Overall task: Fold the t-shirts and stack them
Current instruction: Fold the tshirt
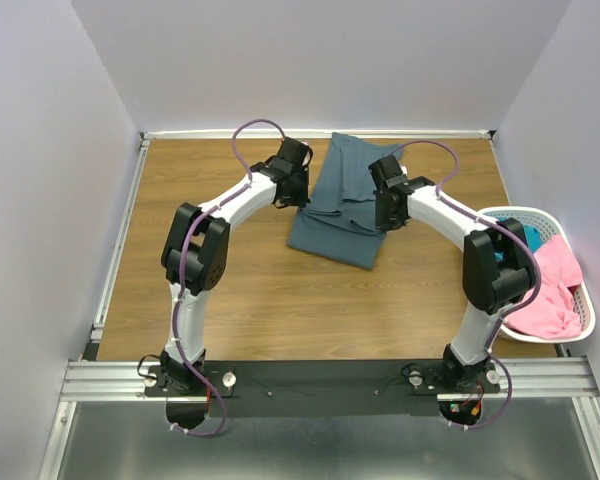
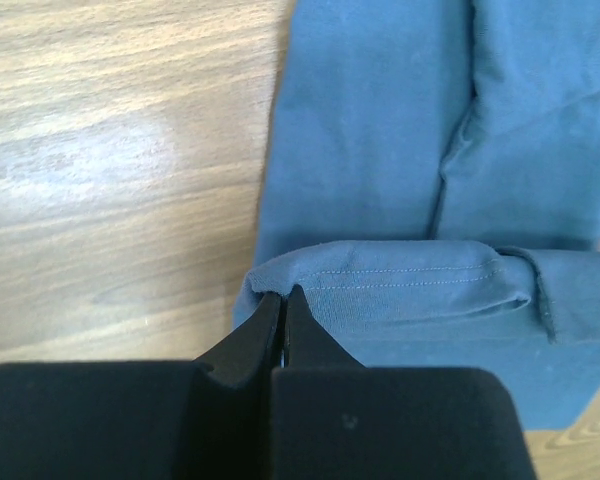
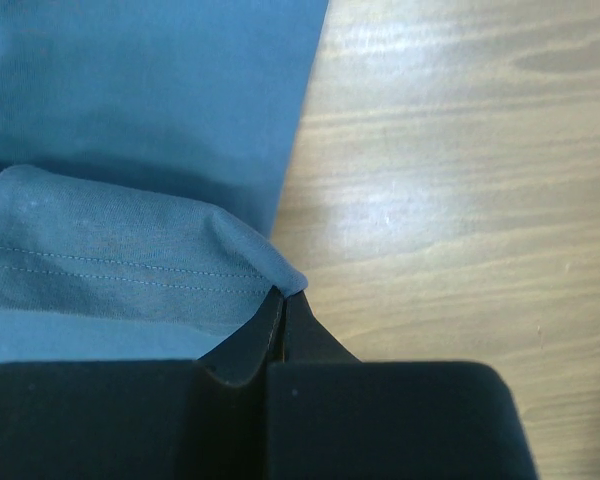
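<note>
At the far centre of the table (image 1: pixel 250 300), the slate blue-grey t-shirt (image 1: pixel 342 205) lies partly folded. On one side, the left gripper (image 2: pixel 283 293) is fully closed and pinches one corner of a stitched hem (image 2: pixel 420 285). On the other, the right gripper (image 3: pixel 283 295) is likewise closed on the opposite corner. Each hold takes only the extreme tip of the cloth.

- Slip: a corner may pull free during a lift, because little fabric sits between the fingers.
- Skew: unequal travel of the two arms would twist the fold or stretch the hem.
- Drag: lower layers may slide along the table and open the existing fold.

The pink t-shirt (image 1: pixel 555 290) and the teal t-shirt (image 1: pixel 533 236) lie in the white basket (image 1: pixel 583 318) at the right edge.
</note>
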Tool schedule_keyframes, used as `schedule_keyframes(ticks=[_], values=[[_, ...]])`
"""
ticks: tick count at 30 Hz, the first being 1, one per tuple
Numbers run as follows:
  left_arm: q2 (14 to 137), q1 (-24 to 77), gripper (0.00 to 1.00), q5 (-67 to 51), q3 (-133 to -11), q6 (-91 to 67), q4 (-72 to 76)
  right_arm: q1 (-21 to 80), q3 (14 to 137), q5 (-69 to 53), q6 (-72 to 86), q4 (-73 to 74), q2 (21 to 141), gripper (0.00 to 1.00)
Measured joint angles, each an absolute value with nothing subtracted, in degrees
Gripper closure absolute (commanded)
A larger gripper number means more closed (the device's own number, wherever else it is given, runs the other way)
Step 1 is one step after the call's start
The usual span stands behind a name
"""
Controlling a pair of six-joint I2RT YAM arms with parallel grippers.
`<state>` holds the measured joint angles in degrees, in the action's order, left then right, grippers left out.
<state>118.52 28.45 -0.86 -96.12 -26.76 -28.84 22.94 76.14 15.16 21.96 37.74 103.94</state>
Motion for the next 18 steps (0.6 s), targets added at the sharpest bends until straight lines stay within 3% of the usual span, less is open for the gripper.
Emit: schedule_keyframes(ticks=[18], values=[[120.6, 27.73, 1.0, -0.36, -92.42, -26.37, -24.38, 22.48, 76.05, 15.88, 19.35, 30.65, 107.35, 1.0]])
